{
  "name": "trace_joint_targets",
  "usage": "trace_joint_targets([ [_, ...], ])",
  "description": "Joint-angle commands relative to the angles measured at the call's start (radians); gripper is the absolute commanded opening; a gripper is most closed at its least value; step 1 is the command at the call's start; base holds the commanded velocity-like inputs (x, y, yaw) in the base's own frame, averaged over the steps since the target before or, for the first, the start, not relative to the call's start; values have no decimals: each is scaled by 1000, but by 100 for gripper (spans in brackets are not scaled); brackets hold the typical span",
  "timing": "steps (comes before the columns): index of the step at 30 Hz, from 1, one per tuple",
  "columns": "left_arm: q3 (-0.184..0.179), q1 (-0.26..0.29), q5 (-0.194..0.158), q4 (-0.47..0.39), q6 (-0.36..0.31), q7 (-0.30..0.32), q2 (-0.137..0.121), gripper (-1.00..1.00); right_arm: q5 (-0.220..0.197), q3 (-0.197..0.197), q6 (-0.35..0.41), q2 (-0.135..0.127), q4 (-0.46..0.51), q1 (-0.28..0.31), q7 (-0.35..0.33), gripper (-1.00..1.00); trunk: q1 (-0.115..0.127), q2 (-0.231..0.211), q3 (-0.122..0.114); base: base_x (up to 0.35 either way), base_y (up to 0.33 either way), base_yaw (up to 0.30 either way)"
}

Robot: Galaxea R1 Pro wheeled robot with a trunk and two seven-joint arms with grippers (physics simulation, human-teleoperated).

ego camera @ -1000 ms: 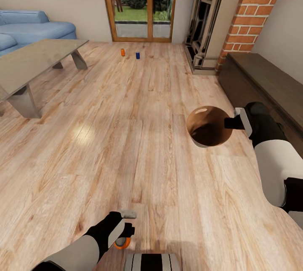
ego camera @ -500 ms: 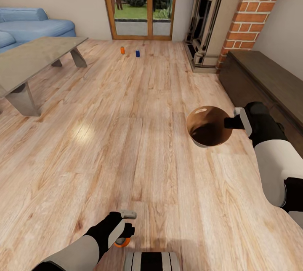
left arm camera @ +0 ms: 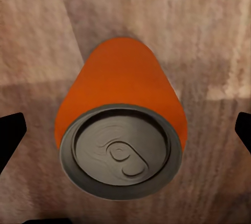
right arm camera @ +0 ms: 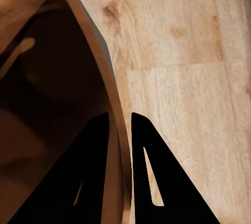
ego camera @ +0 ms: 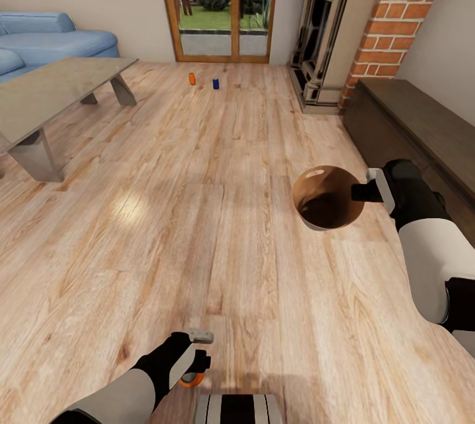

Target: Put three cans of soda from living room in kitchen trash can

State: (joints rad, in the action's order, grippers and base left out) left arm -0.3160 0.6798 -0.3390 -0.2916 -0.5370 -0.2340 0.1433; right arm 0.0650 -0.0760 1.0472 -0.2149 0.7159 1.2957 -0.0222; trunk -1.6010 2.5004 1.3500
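Your right gripper (right arm camera: 120, 130) pinches rim of tapered tan-brown-lined bin (ego camera: 328, 198); your left gripper (ego camera: 196, 359) spread wide, straddling orange silver-topped soda can (left arm camera: 121, 125) above light wood floor (ego camera: 218, 226).

Bright even daylight, glare patch on floor (ego camera: 128, 206), blurry wrist close-ups

Open floor (ego camera: 218, 167); coffee table (ego camera: 46, 91) leftward.

Orange can (left arm camera: 121, 130), tan-brown bin interior (ego camera: 328, 203)
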Motion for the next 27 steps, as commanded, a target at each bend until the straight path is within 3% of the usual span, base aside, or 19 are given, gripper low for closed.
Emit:
trace_joint_targets([
  [1, 0, 0, 0, 0, 0, 0, 0, 100, -10, -1, 0, 0, 1, 0, -4, -100, 0, 0, 0, 0, 0, 0],
  [14, 1, -2, 0, 0, 0, -1, -3, 100, -10, -1, 0, 0, 1, 0, -4, -100, 0, 0, 0, 0, 0, 0],
  [19, 1, -2, 1, 1, 0, -2, -4, 100, -10, -1, 0, 0, 1, 0, -4, -100, -2, 1, 19, 0, 0, 0],
  [27, 2, -3, 1, 2, 0, -2, -4, 100, -10, 0, 0, 0, 1, 0, -4, -100, -2, 1, 19, 0, 0, 0],
])
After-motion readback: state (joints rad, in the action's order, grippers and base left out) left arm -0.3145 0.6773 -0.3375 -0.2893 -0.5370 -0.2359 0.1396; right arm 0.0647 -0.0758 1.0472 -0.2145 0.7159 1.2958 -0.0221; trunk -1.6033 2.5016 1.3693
